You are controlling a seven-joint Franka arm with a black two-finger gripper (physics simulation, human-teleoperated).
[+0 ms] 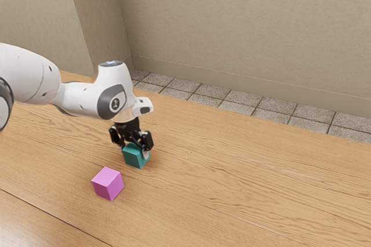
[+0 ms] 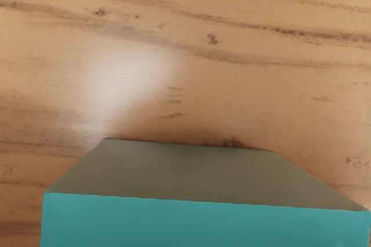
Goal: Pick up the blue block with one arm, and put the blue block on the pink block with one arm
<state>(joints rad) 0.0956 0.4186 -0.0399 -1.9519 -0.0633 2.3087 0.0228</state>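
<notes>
Claw point(image 1: 133, 142) hangs low at the end of the white arm point(image 1: 35, 82) that reaches in from the exterior view's left, set right over the blue block point(image 1: 136, 157); whether it is clamped on the block or only spread around its top, I cannot tell. Below the claw and a little toward the exterior view's left, near but apart from it, the pink block point(image 1: 108, 183) sits alone on the wooden surface point(image 1: 243, 189) with nothing on top. Directly under the claw, the blue block appears to rest on the surface, not lifted. By my judgement the task is at the pick-up stage: the approach looks done, while the lift, the short carry to the pink block and the placing are all left. In the wrist view the blue block point(image 2: 203, 224) reads as teal rather than pure blue, a plain cube with crisp edges, one bright face and one dull, shaded face.
</notes>
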